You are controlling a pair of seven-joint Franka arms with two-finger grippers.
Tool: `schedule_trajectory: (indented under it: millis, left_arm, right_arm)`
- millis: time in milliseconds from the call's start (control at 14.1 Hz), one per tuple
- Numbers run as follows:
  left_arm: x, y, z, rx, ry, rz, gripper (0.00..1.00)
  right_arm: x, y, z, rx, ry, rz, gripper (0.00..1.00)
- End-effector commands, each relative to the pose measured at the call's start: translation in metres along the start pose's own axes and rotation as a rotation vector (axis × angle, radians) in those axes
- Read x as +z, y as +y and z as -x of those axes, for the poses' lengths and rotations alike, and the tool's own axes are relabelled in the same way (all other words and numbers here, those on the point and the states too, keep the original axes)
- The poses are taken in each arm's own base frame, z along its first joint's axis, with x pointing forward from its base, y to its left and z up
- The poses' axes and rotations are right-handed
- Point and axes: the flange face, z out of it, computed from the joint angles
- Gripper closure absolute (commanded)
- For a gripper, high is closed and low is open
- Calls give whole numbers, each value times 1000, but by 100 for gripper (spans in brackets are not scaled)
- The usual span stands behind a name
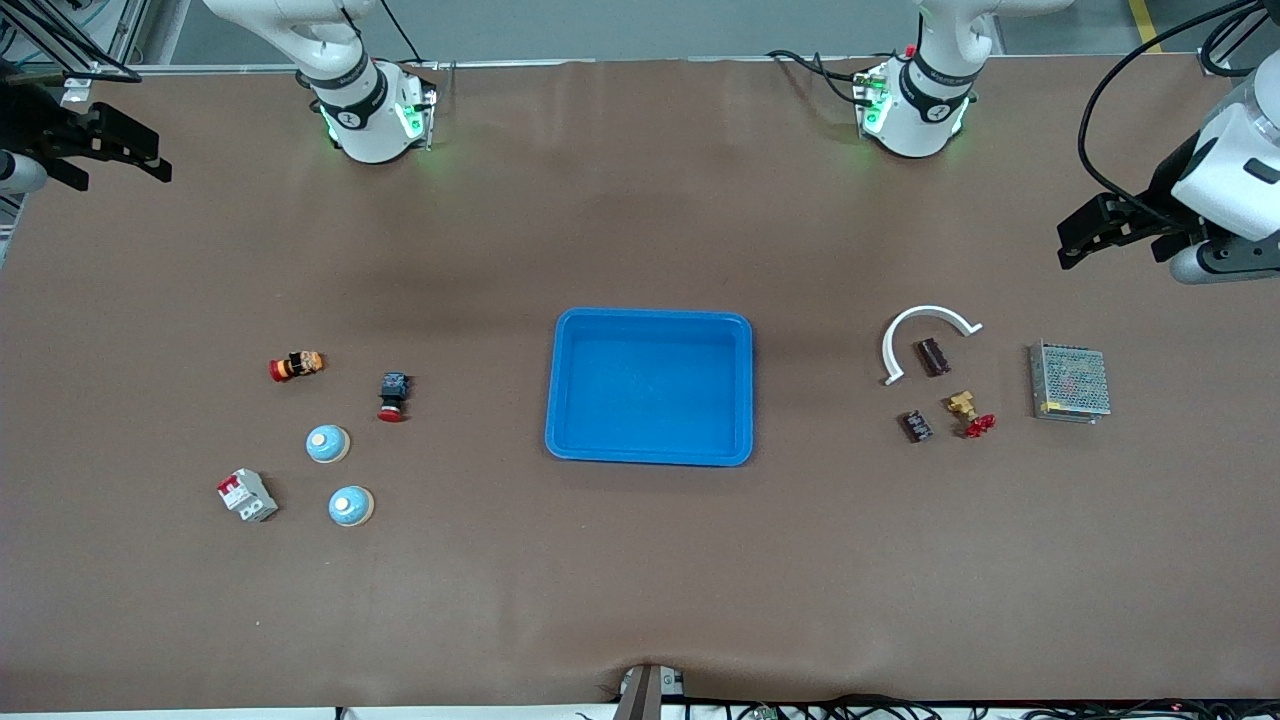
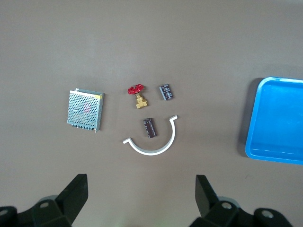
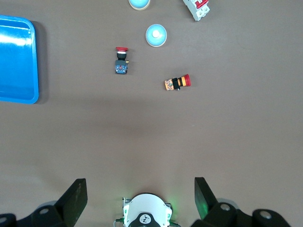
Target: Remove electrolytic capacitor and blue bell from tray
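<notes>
Front view: a shallow blue rectangular plastic tray (image 1: 650,325) sits at the middle of the brown table (image 1: 640,580), holding nothing. Toward the right arm's end lie two pale blue dome-shaped bells, the first bell (image 1: 327,443) farther from the camera than the second bell (image 1: 350,506). Beside the second bell rests a white circuit breaker with a red switch (image 1: 247,495). A black pushbutton with a red cap (image 1: 393,396) and an orange-and-black pushbutton with a red head (image 1: 297,366) lie farther from the camera than both bells.

Toward the left arm's end, a dark cylindrical capacitor (image 1: 934,357) lies within the curve of a white plastic half-ring clamp (image 1: 925,335), not touching it. A small black rectangular block component (image 1: 917,426) and a brass valve with a red handwheel (image 1: 970,413) lie nearer the camera, just beside each other. A perforated metal power-supply box (image 1: 1070,381) stands nearest the table's end.

The left gripper (image 1: 1110,228) hangs over bare table near the left arm's end, well apart from the capacitor; the left wrist view shows its black fingers (image 2: 75,191) spread wide with nothing between them. The right gripper (image 1: 95,145) hangs at the right arm's end, and the right wrist view shows its fingers (image 3: 75,196) likewise parted and unloaded. Both arms wait.
</notes>
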Motion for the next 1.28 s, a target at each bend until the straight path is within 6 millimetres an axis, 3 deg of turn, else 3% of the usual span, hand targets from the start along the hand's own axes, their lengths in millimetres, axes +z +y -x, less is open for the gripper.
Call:
schedule_trajectory:
  millis: [0,1209]
  left_arm:
    - [-4,-2,-1,-6,-3,4,0]
    - [-18,-8,12,-20,18,19,0]
  right_arm:
    - [-7,1,7,-1,17,13,0]
    - [-13,-3,6,-8,31,22,0]
